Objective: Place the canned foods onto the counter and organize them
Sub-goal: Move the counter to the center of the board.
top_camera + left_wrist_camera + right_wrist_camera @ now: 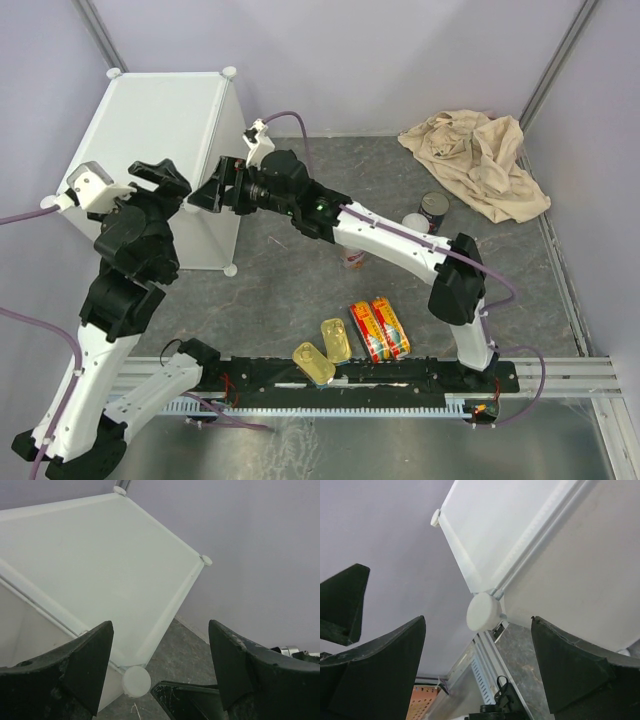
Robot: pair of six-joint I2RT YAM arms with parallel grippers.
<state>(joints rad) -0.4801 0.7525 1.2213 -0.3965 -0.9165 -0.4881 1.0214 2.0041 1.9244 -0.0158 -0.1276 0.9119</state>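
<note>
The counter is a big white cube at the back left, with round knobs at its corners. My left gripper hangs open at its near right corner, nothing between the fingers. My right gripper faces it, open and empty, against the counter's right side panel. In the left wrist view the counter and a corner knob lie ahead of that gripper. Two gold tins and two red-yellow tins lie near the front. A dark can and a white-and-red can stand behind my right arm; another white-and-red can peeks out under it.
A crumpled beige cloth lies at the back right. A metal rail runs along the near edge of the grey tabletop. Purple walls close in the back and sides. In the right wrist view a corner knob of the counter sits between the fingers' line.
</note>
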